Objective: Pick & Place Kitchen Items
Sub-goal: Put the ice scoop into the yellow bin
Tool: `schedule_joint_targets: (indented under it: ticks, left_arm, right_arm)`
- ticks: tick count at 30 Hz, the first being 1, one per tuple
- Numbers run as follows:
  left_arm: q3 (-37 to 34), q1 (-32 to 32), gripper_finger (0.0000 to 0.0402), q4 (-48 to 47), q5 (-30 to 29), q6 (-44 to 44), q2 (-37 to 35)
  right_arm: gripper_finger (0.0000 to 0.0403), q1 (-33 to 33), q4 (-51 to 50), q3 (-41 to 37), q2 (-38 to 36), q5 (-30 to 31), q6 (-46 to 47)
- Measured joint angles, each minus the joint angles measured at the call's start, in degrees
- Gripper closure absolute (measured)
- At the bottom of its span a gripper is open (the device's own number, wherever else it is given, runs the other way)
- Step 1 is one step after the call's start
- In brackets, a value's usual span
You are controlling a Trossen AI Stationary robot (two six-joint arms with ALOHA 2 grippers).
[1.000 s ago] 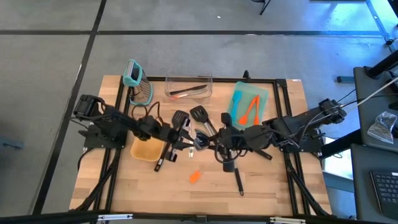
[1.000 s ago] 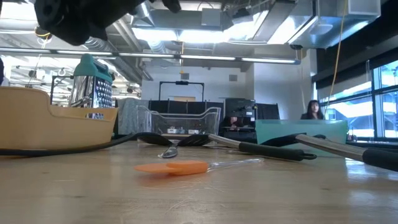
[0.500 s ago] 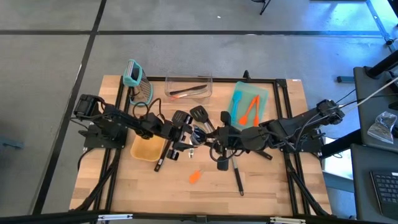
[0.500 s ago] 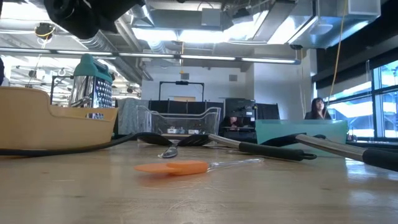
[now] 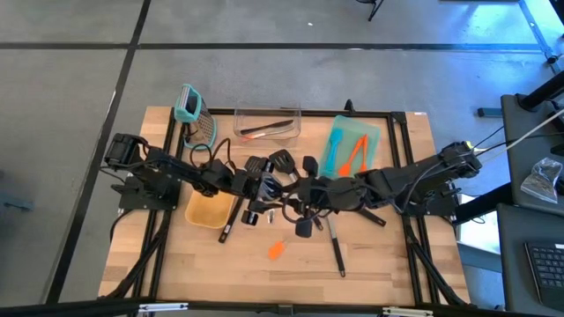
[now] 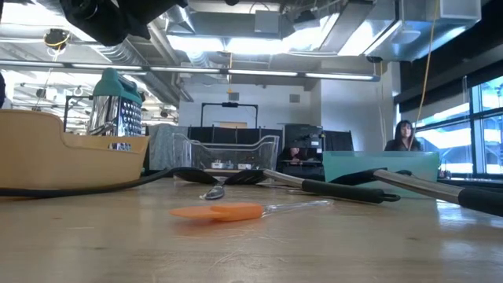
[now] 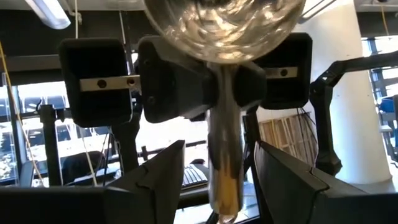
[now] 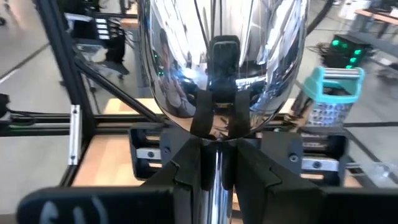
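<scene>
Handover above the wooden table (image 5: 370, 255): right gripper (image 8: 217, 163) clamps the silver scoop (image 8: 221, 59) by its handle; left gripper (image 7: 214, 163), jaws parted, faces it.

Two arms are showing, a left arm (image 5: 163, 173) and a right arm (image 5: 414, 180), over one wooden table (image 5: 379, 264). One grater (image 5: 196, 119) with a teal handle is standing at the back. Three containers are sitting out: one clear bin (image 5: 267, 113), one teal tray (image 5: 368, 141) and one tan bin (image 5: 207, 211). Two orange spatulas (image 5: 352, 157) are lying in the tray and a third orange spatula (image 5: 277, 250) is lying alone on the wood. Two thin pieces are lying in the clear bin, one dark and one reddish. At least three black turners (image 5: 282, 159) are showing in the middle cluster, though the exact count there cannot be told. One metal scoop (image 8: 217, 56) is showing. Two people are showing in the room behind.
</scene>
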Motion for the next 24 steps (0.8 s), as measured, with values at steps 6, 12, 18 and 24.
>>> schedule_joint_targets:
  ticks: [6, 12, 18, 24]
  left_arm:
    - [0.0, 0.0, 0.021, 0.0, 0.0, 0.0, 0.0]
    - [0.0, 0.0, 0.0216, 0.1, 0.0, 0.0, 0.0]
    - [0.1, 0.0, 0.0225, -0.2, 0.0, -0.5, 0.0]
    - [0.1, 0.0, 0.0256, -0.2, -1.2, -0.6, 0.0]
  right_arm:
    - [0.0338, -0.9, 2.4, 0.0, 0.8, -1.9, -0.5]
    - [0.0338, -1.6, 2.8, 0.0, 1.4, -3.1, -0.7]
    - [0.0338, -2.0, 2.9, 0.0, 1.7, -3.1, -0.7]
    - [0.0338, -2.1, 2.8, 0.0, 1.7, -3.1, -0.7]
